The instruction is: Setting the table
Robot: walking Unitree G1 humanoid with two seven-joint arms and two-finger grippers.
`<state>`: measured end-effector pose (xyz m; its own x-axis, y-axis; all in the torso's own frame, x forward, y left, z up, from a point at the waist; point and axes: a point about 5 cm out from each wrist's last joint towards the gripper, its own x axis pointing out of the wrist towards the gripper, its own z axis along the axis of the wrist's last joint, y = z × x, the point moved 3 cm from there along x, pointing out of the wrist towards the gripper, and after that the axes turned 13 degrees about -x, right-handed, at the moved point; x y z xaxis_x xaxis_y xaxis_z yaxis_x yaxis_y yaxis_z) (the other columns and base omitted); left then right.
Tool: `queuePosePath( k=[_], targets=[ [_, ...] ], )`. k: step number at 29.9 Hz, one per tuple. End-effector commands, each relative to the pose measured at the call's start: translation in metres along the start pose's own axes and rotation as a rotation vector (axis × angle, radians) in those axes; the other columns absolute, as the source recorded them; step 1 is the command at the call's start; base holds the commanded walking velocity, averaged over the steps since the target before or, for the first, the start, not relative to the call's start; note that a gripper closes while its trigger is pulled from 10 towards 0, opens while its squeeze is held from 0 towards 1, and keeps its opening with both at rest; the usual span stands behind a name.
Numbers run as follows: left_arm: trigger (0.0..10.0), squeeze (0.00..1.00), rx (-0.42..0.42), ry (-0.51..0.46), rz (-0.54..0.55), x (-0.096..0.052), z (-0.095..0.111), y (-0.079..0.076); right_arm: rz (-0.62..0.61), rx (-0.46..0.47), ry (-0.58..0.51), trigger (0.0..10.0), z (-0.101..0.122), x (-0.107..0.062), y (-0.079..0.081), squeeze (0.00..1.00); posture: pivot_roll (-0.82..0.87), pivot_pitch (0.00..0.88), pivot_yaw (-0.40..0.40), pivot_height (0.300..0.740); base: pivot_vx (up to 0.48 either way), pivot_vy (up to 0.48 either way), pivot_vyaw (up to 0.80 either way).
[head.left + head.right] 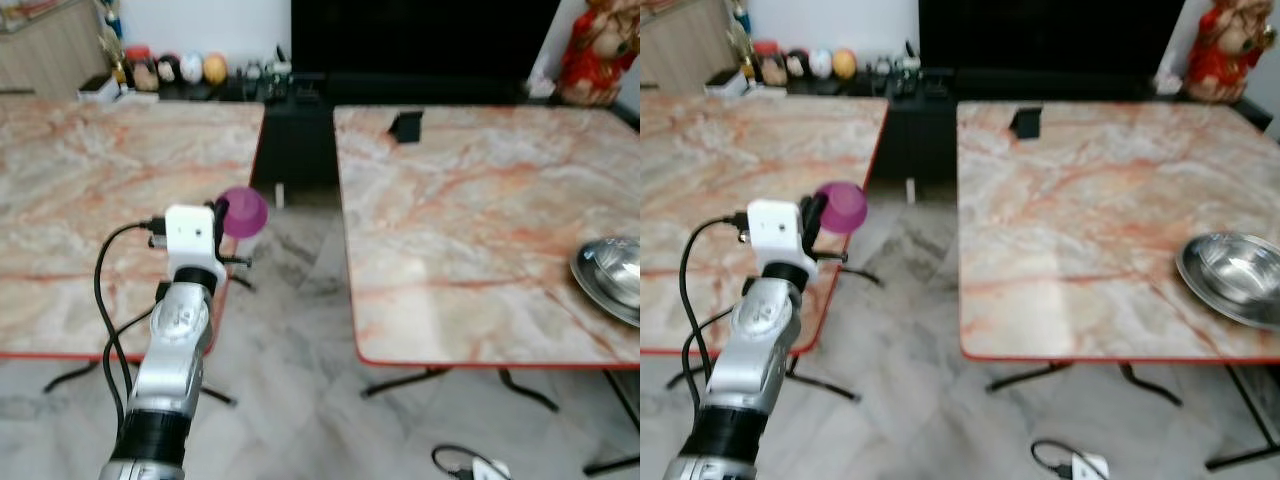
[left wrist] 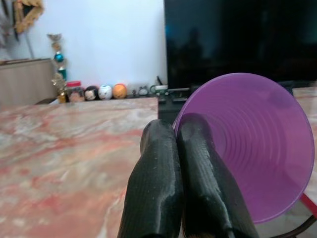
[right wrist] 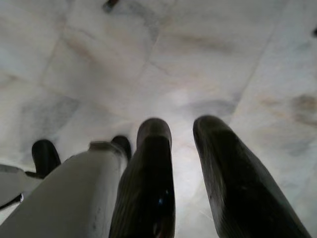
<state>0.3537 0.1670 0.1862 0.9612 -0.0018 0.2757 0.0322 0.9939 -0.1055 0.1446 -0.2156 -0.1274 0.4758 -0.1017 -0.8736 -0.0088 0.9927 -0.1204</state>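
Left arm holding a purple cup at the edge of the left table.

The right gripper (image 3: pixel 185 163) is hanging idle over the pale marble floor (image 3: pixel 198 59), its two black fingers parted with a narrow gap between them and nothing in it. The left gripper (image 2: pixel 176 148) is reaching forward with its fingers pressed together on the rim of the purple cup (image 2: pixel 252 144), which is tilting with its mouth toward the wrist camera, held in the air at the right edge of the left marble table (image 1: pixel 90 200), beside the gap between the tables. On the right marble table (image 1: pixel 1090 200) a steel bowl (image 1: pixel 1235 275) is sitting about midway across, and a small black object (image 1: pixel 1026 122) is standing near the far edge. Beyond the tables, a dark screen (image 1: pixel 420 35) is standing above a low black shelf with small ornaments (image 1: pixel 180 68).
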Motion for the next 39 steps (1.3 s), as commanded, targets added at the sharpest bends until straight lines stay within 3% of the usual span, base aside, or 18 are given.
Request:
queuePosePath(
  k=[1, 23, 31, 39],
  targets=[
    [10.0, 0.00, 0.006, -0.010, 0.014, 0.001, 0.002, 0.006, 0.009, 0.009, -0.002, 10.0, 0.000, 0.000, 0.004, 0.00, 0.13, 0.000, -0.053, 0.727, 0.000, -0.322, 0.00],
    [10.0, 0.00, 0.006, 0.007, 0.028, -0.001, -0.002, 0.010, 0.006, 0.002, -0.001, 10.0, 0.001, 0.000, 0.003, 0.00, 0.13, 0.000, -0.064, 0.727, 0.000, -0.319, 0.13],
    [10.0, 0.00, 0.036, 0.019, 0.044, -0.004, -0.001, 0.026, 0.005, 0.003, -0.003, 10.0, 0.002, 0.000, 0.002, 0.00, 0.13, 0.000, -0.066, 0.727, 0.000, -0.319, 0.00],
    [10.0, 0.00, 0.045, 0.021, 0.058, -0.007, -0.001, 0.031, 0.007, -0.004, -0.003, 10.0, 0.002, 0.000, 0.001, 0.00, 0.14, 0.000, -0.077, 0.727, 0.000, -0.320, 0.00]
  ],
)
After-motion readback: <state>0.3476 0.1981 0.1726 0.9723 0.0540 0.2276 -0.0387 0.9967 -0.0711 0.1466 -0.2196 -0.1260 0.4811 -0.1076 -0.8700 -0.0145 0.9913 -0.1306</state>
